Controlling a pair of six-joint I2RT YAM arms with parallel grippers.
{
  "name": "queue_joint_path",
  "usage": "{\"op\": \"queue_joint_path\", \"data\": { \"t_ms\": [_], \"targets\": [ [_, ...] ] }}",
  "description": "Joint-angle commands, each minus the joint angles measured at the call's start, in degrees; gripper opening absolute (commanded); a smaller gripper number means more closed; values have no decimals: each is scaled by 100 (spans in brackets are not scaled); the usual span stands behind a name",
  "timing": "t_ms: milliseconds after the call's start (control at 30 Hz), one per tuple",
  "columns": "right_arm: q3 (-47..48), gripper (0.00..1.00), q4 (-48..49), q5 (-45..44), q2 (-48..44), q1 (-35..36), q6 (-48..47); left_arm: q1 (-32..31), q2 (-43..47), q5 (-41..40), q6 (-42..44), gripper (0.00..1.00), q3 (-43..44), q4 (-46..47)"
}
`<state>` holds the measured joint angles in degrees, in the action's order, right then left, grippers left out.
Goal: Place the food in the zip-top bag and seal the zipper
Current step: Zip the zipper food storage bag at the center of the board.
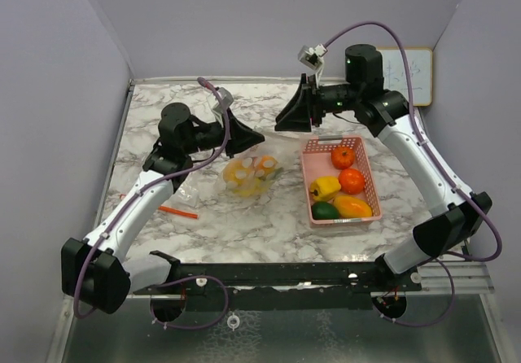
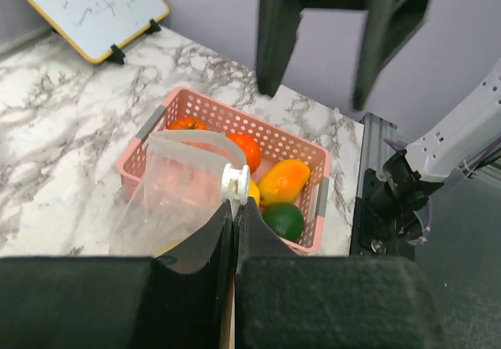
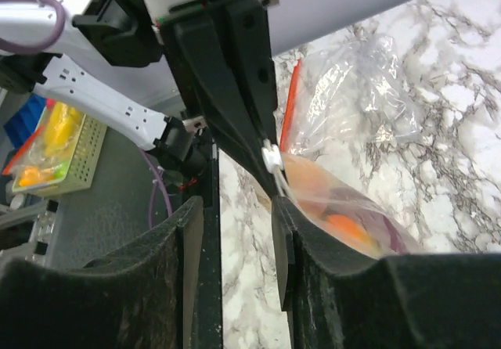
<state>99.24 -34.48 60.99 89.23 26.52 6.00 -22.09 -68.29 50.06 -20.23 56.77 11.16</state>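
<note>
- Food lies in two places: some pieces inside the bag (image 1: 275, 146) at mid-table, the rest in the basket (image 1: 308, 176) to its right.
- One thin red strip (image 1: 177, 212) lies flat on the marble table (image 1: 163, 111) at far left, along the edge of an empty clear bag.
- Left gripper (image 2: 235, 216): its fingers (image 2: 207, 243) are pressed together with almost no gap, pinching the bag's top edge right at the white slider (image 2: 235, 182).
- One clear bag of food, held up by that edge; the food in the bag (image 1: 244, 177) shows as yellow and orange lumps, but their number cannot be told through the plastic.
- Right gripper (image 3: 236, 208) hangs raised behind the bag; its fingers (image 3: 168, 263) stand well apart and hold nothing, with the slider and bag seen beyond the gap.
- One pink basket, holding five pieces: two round orange-red ones (image 1: 343, 157), one yellow pepper (image 1: 324, 187), one green piece (image 1: 325, 210) and one orange-yellow piece (image 1: 352, 207).
- One small whiteboard (image 1: 409, 74) leans at the back right wall.
</note>
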Motion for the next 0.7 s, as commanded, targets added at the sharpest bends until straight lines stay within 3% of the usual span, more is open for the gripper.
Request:
{"op": "queue_joint_path", "data": {
  "t_ms": [0,67,333,567,667],
  "targets": [
    [-805,46,1689,583,-37,19,1099,20,396,-2,-90,0,-151,1019],
    [-1264,53,2529,697,-61,28,1550,12,428,87,-201,0,-263,1213],
    [-1839,57,4688,923,77,39,2889,20,542,149,-402,0,-511,1307],
    [-1839,57,4674,820,155,252,2856,18,599,43,-422,0,-588,1222],
    [-1601,57,3755,362,239,477,2228,18,589,40,-439,0,-613,1213]
  ]
}}
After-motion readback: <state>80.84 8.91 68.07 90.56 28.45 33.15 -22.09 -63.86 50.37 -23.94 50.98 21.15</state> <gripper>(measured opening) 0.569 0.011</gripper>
